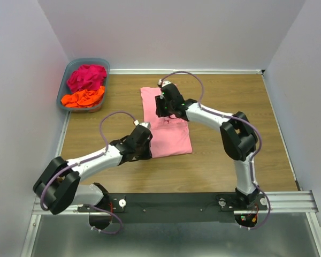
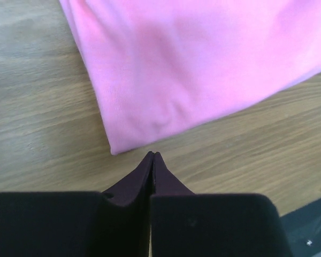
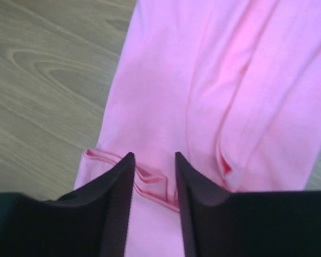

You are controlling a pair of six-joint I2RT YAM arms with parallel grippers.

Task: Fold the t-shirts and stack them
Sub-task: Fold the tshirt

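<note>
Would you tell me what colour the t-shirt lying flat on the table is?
The t-shirt is plain light pink; the left wrist view shows it best.

Pink t-shirt: light pink, plain, no print. Basket: grey-blue. Magenta t-shirt and orange t-shirt: plain too. Table: brown wood grain. Left arm, right arm: white, black joints, purple cables. Fingers: dark maroon-black.

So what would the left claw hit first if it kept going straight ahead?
Probably the light pink t-shirt, whose edge lies just ahead of the shut left claw; if it tilts down steeply, the wooden table might come first.
</note>
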